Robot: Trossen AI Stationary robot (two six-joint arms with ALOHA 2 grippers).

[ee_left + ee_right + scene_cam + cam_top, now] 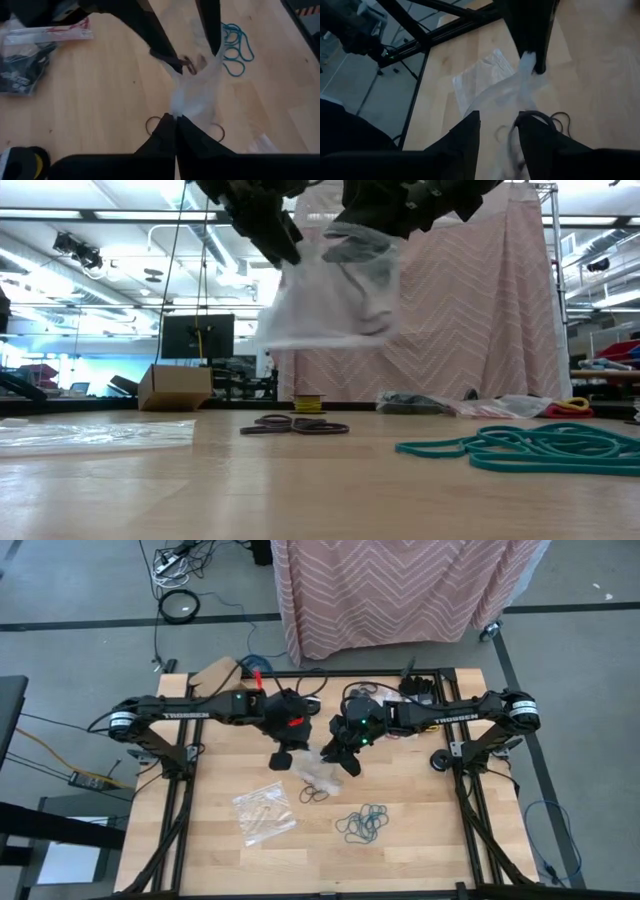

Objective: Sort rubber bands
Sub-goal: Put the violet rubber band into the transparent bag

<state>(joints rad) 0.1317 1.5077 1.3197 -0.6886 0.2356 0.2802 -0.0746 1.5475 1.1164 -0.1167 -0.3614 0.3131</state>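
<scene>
Dark rubber bands [540, 448] lie below the left hand gripping a bag [335, 300].

Two dark arms, white TROSSEN lettering, red patch, green lights.

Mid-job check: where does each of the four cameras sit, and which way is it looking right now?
High: overhead, straight down; both arms meet over the clear crinkly plastic bag.
Low: table height, level across; bag hangs above dark rubber bands.
Left wrist: along the shut left gripper, pinching the bag.
Right wrist: past the right gripper to the bag.
Shared: the bag, all four.
</scene>
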